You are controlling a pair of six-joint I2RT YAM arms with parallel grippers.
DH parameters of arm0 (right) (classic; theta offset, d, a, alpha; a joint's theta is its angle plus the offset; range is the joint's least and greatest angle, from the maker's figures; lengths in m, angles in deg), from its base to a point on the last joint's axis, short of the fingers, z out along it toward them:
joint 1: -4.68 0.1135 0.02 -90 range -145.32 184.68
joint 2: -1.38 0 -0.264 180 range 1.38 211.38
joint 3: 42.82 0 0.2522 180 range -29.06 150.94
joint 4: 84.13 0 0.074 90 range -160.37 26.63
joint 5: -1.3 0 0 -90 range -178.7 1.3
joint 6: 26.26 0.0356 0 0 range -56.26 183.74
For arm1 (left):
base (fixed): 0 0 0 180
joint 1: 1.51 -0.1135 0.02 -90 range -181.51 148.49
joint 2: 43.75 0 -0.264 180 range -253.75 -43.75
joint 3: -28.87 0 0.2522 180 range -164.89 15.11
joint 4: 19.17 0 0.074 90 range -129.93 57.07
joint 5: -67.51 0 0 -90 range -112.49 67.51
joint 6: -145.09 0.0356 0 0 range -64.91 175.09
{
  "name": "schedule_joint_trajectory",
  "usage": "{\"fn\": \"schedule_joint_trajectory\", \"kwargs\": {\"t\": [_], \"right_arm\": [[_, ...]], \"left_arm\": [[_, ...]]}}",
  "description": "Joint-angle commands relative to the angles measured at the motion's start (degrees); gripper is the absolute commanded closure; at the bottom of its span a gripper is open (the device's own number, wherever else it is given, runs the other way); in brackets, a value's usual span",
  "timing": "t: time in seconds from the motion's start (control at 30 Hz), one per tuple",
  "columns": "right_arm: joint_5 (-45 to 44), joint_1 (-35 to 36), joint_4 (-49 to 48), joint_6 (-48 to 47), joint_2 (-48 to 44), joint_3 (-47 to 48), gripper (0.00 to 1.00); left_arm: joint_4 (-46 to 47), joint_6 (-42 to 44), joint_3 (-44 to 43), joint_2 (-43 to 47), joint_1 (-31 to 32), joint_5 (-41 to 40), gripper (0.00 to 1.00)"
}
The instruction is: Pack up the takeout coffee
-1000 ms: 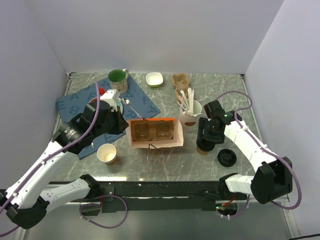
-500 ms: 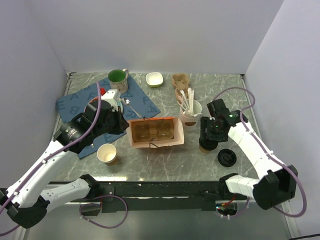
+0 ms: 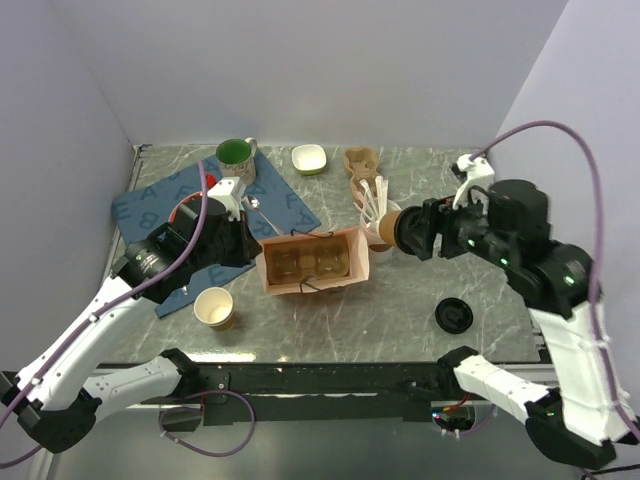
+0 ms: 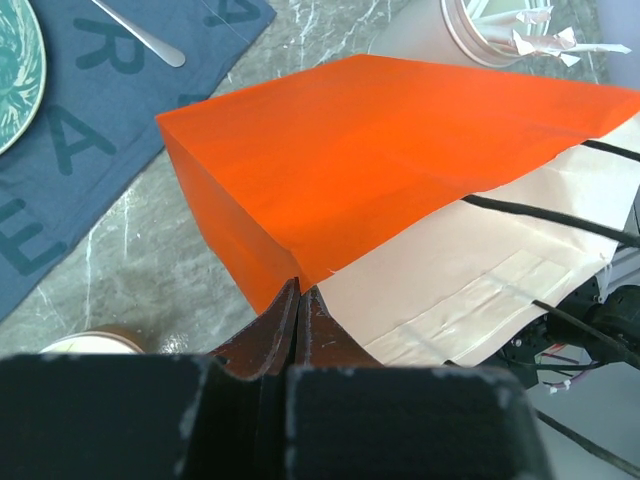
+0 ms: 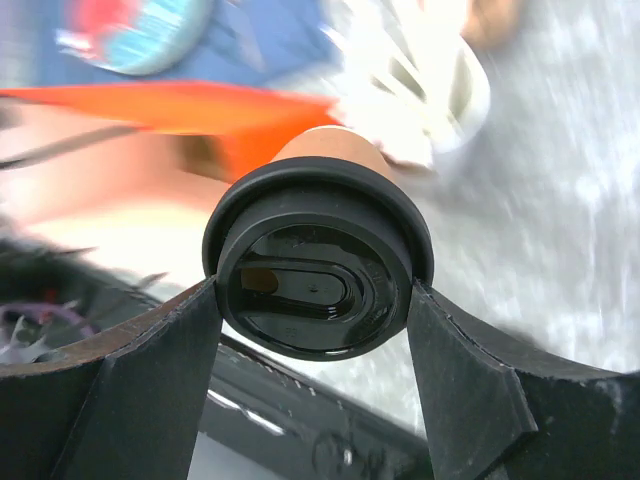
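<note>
Two arms share the work, and the step in hand is the carry to the bag [image 4: 400, 150]. The right jaws clamp the coffee [image 5: 318, 272] across the rim of its black lid, one finger on each side. They hold it off the worktop [image 3: 400, 300], just right of the bag's mouth in the top view. The cup lies tipped on its side, base toward the bag and lid toward the wrist. The left jaws are pressed shut on the bag's far left corner at the orange fold, seemingly to keep the mouth open.

The next move probably calls for righting the cup, bringing it over the mouth and lowering it straight in. Released while tipped, it could leak at the lid.

The bag shows what looks like a brown insert with two round wells, both seemingly bare. Behind the coffee a white cup [image 3: 378, 208] holds pale sticks. A lidless cup [image 3: 214, 307] at lower left looks cream inside; whether it holds anything cannot be told. A green mug [image 3: 236, 155] and a small white bowl [image 3: 308, 157] sit along the top. A loose lid [image 3: 453, 315] lies at lower right.
</note>
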Motion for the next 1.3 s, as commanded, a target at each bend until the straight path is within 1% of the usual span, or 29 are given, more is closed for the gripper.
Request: {"fn": "schedule_joint_trajectory", "kwargs": {"t": [0.0, 0.07, 0.17, 0.23, 0.27, 0.3, 0.5, 0.67, 0.83, 0.93, 1.0, 1.27], "right_arm": [[4.7, 7.4, -2.5, -5.5, -1.5, 7.4, 0.49], [5.6, 11.5, -2.9, -6.5, -1.3, 9.9, 0.49], [8.7, 14.1, -3.7, -8.4, -0.9, 10.3, 0.49], [9.2, 16.7, -3.6, -8.8, 0.1, 10.5, 0.49], [7.8, 17.7, -3.6, -11.0, 0.5, 10.5, 0.5], [6.9, 20.0, -3.6, -11.5, 1.2, 10.6, 0.5], [1.2, 26.2, -1.8, -15.3, 4.7, 11.8, 0.52], [-2.4, 31.9, -1.7, -17.5, 6.3, 9.5, 0.52], [-6.1, 34.9, -2.6, -18.6, 6.8, 8.6, 0.53], [-7.2, 36.2, -0.8, -19.5, 7.2, 9.4, 0.53], [-9.7, 36.8, 0.7, -19.5, 6.9, 8.4, 0.53], [-15.0, 37.3, -1.8, -14.6, 2.2, 2.6, 0.53]], "left_arm": [[2.1, 0.6, -2.9, -0.6, 0.1, 1.5, 0.99], [2.3, 1.0, -3.4, -0.9, 0.1, 2.1, 0.99], [2.6, 2.1, -4.3, -1.0, 0.1, 3.5, 0.99], [3.2, 2.4, -3.9, -0.9, 0.1, 3.5, 0.99], [3.2, 2.5, -3.9, -0.8, 0.1, 4.5, 0.99], [3.3, 2.5, -3.7, -0.8, 0.1, 4.6, 0.99], [4.3, 2.5, -2.2, -0.1, 0.1, 6.6, 0.99], [5.0, 3.4, -1.3, -0.3, 0.1, 7.5, 0.99], [4.0, 4.1, -2.0, -1.8, 0.1, 6.9, 0.99], [3.5, 3.4, -2.2, -2.6, 0.1, 6.7, 0.99], [3.6, 3.4, -2.2, -3.0, 0.0, 7.3, 0.99], [3.7, 3.5, -1.5, -3.1, 0.0, 7.7, 0.99]]}}
